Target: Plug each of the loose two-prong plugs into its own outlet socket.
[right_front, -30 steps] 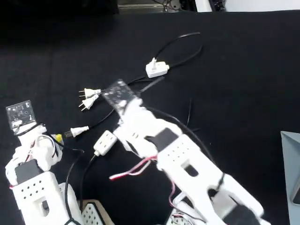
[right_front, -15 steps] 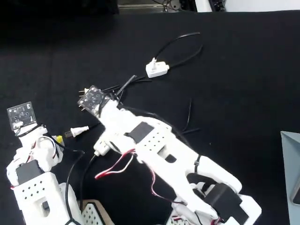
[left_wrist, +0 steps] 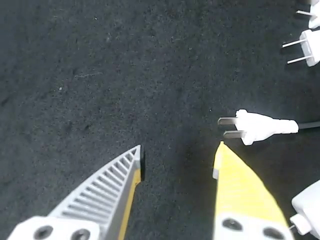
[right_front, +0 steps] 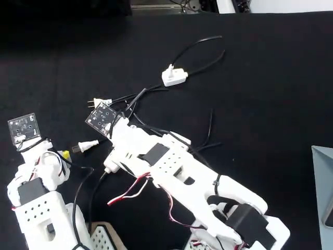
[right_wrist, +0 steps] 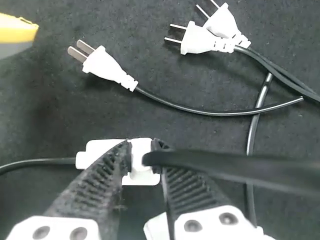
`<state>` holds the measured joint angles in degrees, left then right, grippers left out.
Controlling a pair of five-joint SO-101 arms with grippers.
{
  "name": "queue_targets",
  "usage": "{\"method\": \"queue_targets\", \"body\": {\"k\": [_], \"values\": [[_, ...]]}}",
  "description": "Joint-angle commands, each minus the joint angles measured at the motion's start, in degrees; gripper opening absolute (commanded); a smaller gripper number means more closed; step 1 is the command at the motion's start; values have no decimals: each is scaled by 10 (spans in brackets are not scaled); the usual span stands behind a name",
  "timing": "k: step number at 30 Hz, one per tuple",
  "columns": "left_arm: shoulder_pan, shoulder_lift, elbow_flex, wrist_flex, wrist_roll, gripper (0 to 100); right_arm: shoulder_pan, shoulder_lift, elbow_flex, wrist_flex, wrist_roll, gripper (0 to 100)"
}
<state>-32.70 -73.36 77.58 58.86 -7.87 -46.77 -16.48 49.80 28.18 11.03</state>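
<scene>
A white plug on a black lead lies just past the yellow fingertip of my open left gripper; in the high view that plug lies beside the left gripper. My right gripper hangs over a white outlet socket, its fingers a narrow gap apart and straddling the socket's end. A thick black cable crosses in front of one finger. A pair of white plugs lies side by side beyond it. A second white outlet socket sits farther back.
Black leads loop across the dark cloth behind the second socket and trail under my right arm. A grey object stands at the table's right edge. A pale perforated base sits at the front between the arms.
My right arm has swung left and toward the front, from beside the pair of plugs to over the near socket. The left arm has kept still.
</scene>
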Motion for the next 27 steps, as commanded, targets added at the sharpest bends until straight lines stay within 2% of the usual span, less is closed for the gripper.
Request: {"method": "queue_targets", "body": {"k": [1, 13, 22, 27], "values": [[-2, -6, -3, -9, 6, 237, 15, 0, 2, -12, 4, 12], [-2, -6, -3, -9, 6, 237, 15, 5, 28, -14, 1, 12], [-2, -6, -3, -9, 6, 238, 15, 114, -19, -13, 1, 12], [-2, -6, -3, -9, 6, 238, 16, 107, -19, -13, 1, 12]]}}
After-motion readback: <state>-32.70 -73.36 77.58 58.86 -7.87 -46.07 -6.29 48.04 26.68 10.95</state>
